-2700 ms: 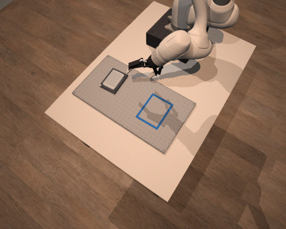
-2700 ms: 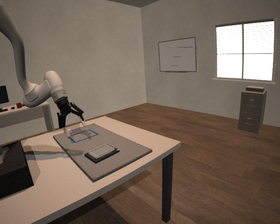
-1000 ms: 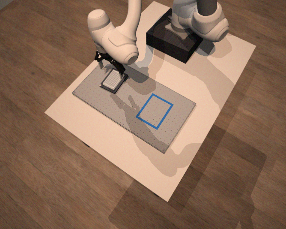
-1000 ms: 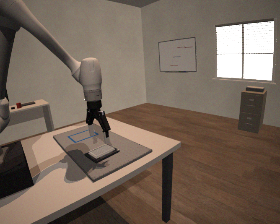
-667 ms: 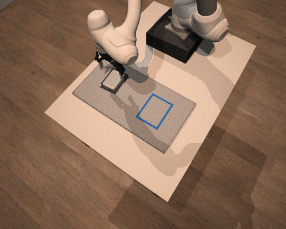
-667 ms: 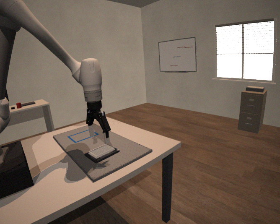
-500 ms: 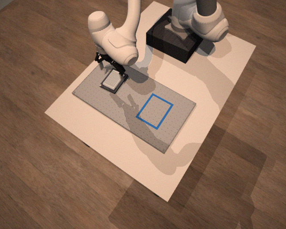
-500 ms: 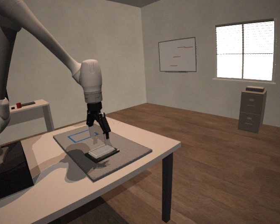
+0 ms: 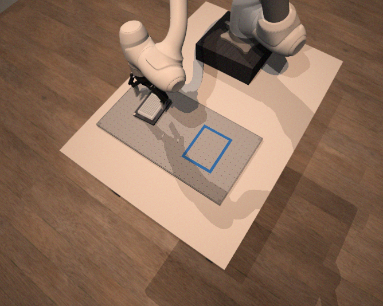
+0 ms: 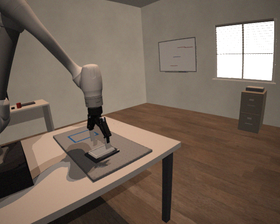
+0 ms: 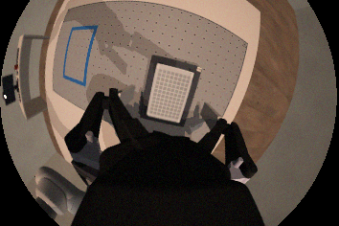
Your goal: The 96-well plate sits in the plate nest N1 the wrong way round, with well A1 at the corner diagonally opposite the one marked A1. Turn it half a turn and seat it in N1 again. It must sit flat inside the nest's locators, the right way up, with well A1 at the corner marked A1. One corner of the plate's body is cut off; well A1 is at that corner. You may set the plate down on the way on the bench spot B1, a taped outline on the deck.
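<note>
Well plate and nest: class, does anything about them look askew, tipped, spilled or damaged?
Nothing stands out. The plate lies flat and square in its dark nest, and the open gripper is poised over it, holding nothing.

Smooth off-white arm with rounded joint housings; black linkage fingers tipped by pale pads.

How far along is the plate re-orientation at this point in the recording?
Early. Done: the open tool is positioned over the 96-well plate, fingers either side. In hand: nothing; the plate sits in nest N1, ungripped. Left: grasp, lift, half turn, possibly via bench spot B1, then reseat.
</note>
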Tool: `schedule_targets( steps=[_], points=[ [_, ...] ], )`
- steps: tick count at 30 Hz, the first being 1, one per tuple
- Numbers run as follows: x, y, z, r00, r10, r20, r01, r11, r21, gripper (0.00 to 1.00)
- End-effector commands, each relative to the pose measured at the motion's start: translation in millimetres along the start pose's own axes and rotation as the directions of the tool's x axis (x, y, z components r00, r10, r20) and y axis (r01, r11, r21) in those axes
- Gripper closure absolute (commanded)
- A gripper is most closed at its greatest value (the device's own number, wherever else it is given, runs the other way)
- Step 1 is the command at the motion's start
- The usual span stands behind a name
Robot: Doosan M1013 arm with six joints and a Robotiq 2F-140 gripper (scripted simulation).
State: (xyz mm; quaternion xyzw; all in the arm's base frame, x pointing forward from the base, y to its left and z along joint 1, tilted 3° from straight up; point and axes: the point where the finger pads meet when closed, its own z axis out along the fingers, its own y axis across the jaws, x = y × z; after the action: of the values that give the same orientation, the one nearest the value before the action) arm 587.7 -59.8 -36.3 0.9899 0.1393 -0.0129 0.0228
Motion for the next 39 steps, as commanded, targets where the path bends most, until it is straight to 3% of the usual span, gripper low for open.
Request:
schedule_targets(
  steps=[1,16,30,31,39],
  points=[
    [0.1,0.0,3.3,1.000,0.000,0.000,0.000,1.000,0.000,0.00],
    [0.1,0.0,28.3,1.000,0.000,0.000,0.000,1.000,0.000,0.00],
    [0.1,0.0,30.8,1.000,0.000,0.000,0.000,1.000,0.000,0.00],
    [0.1,0.0,30.8,1.000,0.000,0.000,0.000,1.000,0.000,1.00],
    [0.1,0.0,30.8,1.000,0.000,0.000,0.000,1.000,0.000,1.00]
  ],
)
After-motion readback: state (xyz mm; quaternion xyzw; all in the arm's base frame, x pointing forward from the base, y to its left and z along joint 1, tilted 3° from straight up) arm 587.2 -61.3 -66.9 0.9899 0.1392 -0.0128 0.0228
